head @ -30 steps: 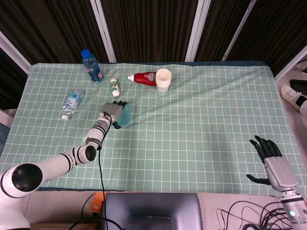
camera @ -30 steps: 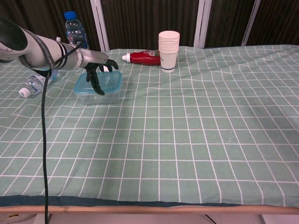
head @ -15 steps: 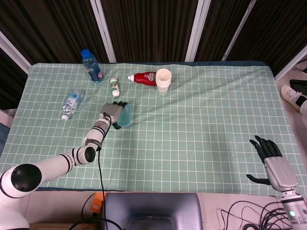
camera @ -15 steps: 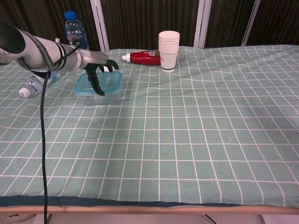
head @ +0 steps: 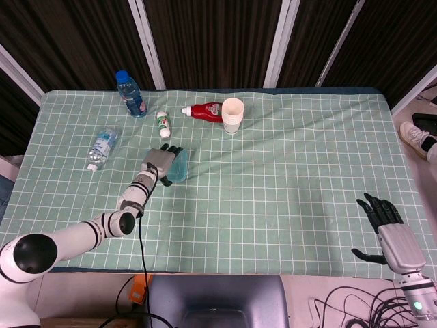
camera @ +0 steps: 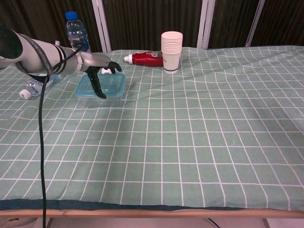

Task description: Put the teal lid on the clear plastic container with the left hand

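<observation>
The clear plastic container [camera: 105,97] stands on the checked cloth at the left, with the teal lid [camera: 110,83] lying on top of it; the head view shows the lid [head: 179,166] too. My left hand [camera: 98,69] hovers over the lid's left part, fingers spread and pointing down, thumb reaching toward the lid's near edge; in the head view the left hand [head: 158,161] covers the container's left half. Whether it touches the lid I cannot tell. My right hand [head: 392,229] hovers open at the table's near right edge, holding nothing.
A stack of paper cups [camera: 171,45] and a lying red bottle [camera: 147,58] sit behind and right of the container, a small white bottle [head: 163,124] behind it, and an upright water bottle [camera: 76,32] and a lying water bottle [head: 101,147] to its left.
The left hand has shifted slightly; the lid and container sit a little further right and back than one second ago. The right hand has not moved.
</observation>
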You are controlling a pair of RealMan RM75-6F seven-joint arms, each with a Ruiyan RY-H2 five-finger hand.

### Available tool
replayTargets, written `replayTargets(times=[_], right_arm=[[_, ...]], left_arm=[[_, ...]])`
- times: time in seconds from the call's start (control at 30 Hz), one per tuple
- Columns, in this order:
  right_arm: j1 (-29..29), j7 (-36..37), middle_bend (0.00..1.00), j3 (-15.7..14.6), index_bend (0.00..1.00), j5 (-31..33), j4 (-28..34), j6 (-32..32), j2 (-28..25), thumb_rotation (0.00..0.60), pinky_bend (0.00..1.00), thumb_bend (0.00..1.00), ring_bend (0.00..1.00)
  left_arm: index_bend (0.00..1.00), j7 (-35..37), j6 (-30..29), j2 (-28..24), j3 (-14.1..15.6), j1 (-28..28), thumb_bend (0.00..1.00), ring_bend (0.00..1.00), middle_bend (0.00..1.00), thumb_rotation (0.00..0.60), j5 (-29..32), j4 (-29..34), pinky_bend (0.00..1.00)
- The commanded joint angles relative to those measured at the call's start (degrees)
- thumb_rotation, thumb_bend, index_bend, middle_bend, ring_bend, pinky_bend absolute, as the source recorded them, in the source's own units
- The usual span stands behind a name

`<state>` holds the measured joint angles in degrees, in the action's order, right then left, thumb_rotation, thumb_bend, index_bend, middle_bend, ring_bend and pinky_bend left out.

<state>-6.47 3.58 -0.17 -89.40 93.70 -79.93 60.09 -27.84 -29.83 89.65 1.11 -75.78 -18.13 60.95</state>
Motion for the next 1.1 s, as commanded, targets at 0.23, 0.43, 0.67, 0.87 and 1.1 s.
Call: replayTargets(times=[0.23, 0.43, 0.67, 0.87, 1.1], right_arm=[[-0.1, -0.2, 0.00, 0.0, 0.00, 0.0, 0.1, 0.1, 0.0, 0.600, 0.00, 0.12, 0.00], [-0.2, 0.1, 0.00, 0.1, 0.00, 0.4, 0.0, 0.6, 0.0, 0.600, 0.00, 0.12, 0.00], [-0.2, 0.3, 0.00, -0.1, 0.00, 0.0, 0.0, 0.5, -0.3, 0.600, 0.00, 0.12, 0.00], [-0.3, 1.0, 0.00, -0.2, 0.00, -0.3, -0.2, 0.6, -0.5, 0.600, 0.00, 0.12, 0.00], [-0.2, 1.3, 0.00, -0.2, 0.00, -0.5, -0.3, 0.2, -0.5, 0.600, 0.00, 0.12, 0.00]], left_arm=[[0.00, -0.2, -0.6, -0.4, 0.2, -0.3, 0.21, 0.00, 0.13, 0.600, 0.6, 0.6, 0.00], [0.00, -1.6, 0.6, -1.2, 1.9, -1.6, 0.20, 0.00, 0.00, 0.600, 4.9, 1.2, 0.00], [0.00, -2.1, -1.6, -1.5, 2.0, -2.2, 0.19, 0.00, 0.00, 0.600, 5.6, 2.6, 0.00], [0.00, -2.1, -3.3, -2.0, 1.4, -2.1, 0.18, 0.00, 0.00, 0.600, 4.9, 4.0, 0.00], [0.00, -1.8, -5.0, -3.9, 0.0, -1.9, 0.18, 0.00, 0.00, 0.600, 3.9, 7.3, 0.00]])
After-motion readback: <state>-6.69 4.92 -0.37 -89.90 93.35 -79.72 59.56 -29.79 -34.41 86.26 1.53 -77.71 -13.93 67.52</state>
